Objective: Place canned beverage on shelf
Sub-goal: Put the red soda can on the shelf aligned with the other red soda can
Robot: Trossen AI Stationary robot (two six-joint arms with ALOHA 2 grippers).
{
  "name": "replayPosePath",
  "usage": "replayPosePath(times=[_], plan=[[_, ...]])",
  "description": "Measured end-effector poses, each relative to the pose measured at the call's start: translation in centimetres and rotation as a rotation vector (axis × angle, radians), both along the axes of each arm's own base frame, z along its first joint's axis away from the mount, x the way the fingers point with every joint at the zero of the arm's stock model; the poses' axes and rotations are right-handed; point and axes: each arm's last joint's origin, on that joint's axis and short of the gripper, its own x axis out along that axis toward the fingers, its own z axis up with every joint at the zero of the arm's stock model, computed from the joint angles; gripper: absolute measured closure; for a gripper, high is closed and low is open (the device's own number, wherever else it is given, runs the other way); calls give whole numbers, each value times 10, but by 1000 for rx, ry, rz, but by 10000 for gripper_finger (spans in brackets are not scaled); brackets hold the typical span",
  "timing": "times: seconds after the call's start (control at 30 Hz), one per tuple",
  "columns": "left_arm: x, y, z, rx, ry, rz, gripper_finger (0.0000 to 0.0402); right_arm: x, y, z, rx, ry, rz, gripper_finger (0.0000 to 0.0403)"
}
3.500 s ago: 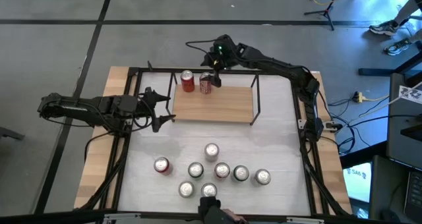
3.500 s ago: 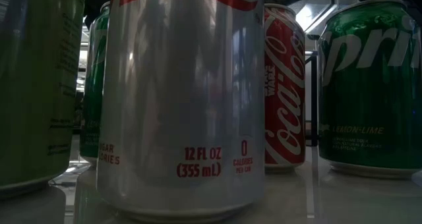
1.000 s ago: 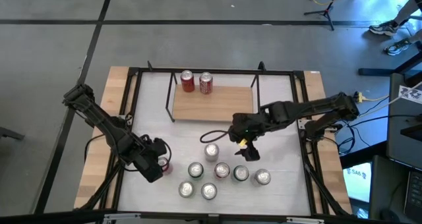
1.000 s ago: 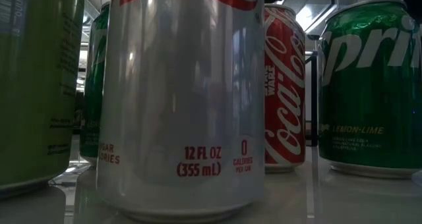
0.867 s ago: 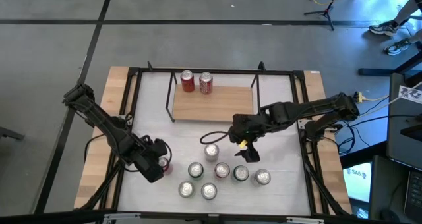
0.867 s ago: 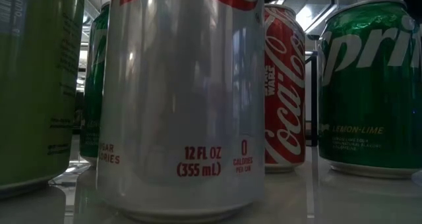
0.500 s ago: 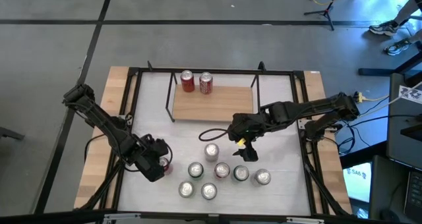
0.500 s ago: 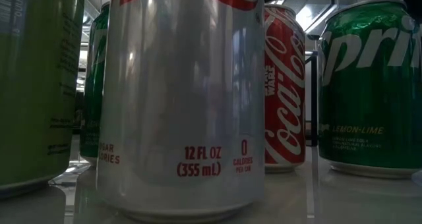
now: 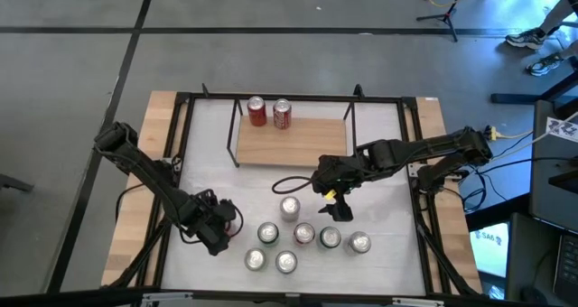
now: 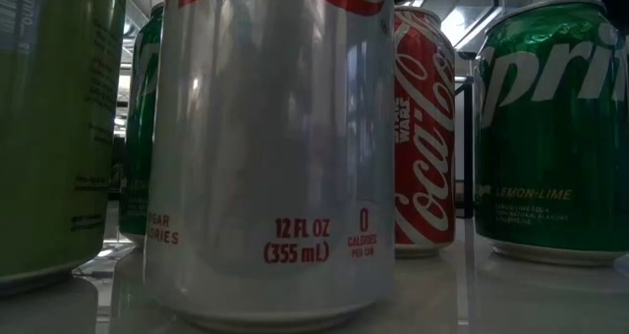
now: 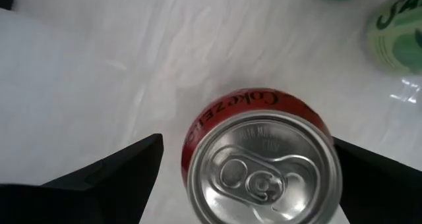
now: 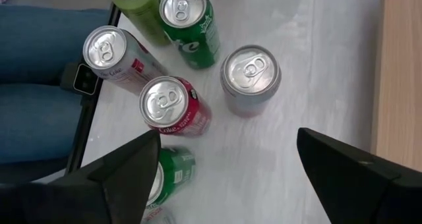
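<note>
The shelf (image 9: 292, 141), a light-wood board in a thin black wire frame, sits at the far middle of the table (image 9: 388, 144) and carries two upright red cans (image 9: 269, 113) side by side at its far left corner, close together; the rest of the board is bare. All the other cans stand on the table on the near side of the shelf. Closest to the shelf is a single silver can (image 9: 290, 208), and beyond it, farther from the shelf, a loose cluster of six cans (image 9: 302, 244) with silver tops; the right wrist view shows a green can (image 12: 192, 26), a red can (image 12: 175, 107) and a silver-and-red can (image 12: 115, 55) among them. Well to the left of this cluster and farther from the shelf than the lone silver can stands a red Coke Zero can (image 11: 260, 161), sealed, its pull tab flat. The left gripper (image 9: 219, 222) is over this can, its fingers (image 11: 105, 178) spread wide on either side of it with table showing between finger and can, so it grips nothing. The right gripper (image 9: 330, 191) hovers to the right of the lone silver can, jaws apart and empty. In the low view a silver can (image 10: 270, 147) fills the foreground.
</note>
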Motion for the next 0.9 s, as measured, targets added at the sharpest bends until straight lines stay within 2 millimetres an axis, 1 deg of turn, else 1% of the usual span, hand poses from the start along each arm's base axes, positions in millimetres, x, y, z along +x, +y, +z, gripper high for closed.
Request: replayPosePath(times=[0.1, 0.2, 0.53, 0.7, 0.9], plan=[[0, 0, 0, -12, 11, -10, 14, 0, 0, 0, 0, -3, -1, 52], [-1, -1, 0, -21, 18, -14, 26, 0, -1, 0, 0, -3, -2, 52], [1, 1, 0, -42, 27, -7, 102, 0, -1, 0, 0, -3, -2, 52], [4, 5, 1, -69, 29, 87, 114, 0, -1, 0, 0, -3, -2, 52], [10, 13, 1, -103, 21, 285, 116, 0, -1, 0, 0, -3, -2, 52]])
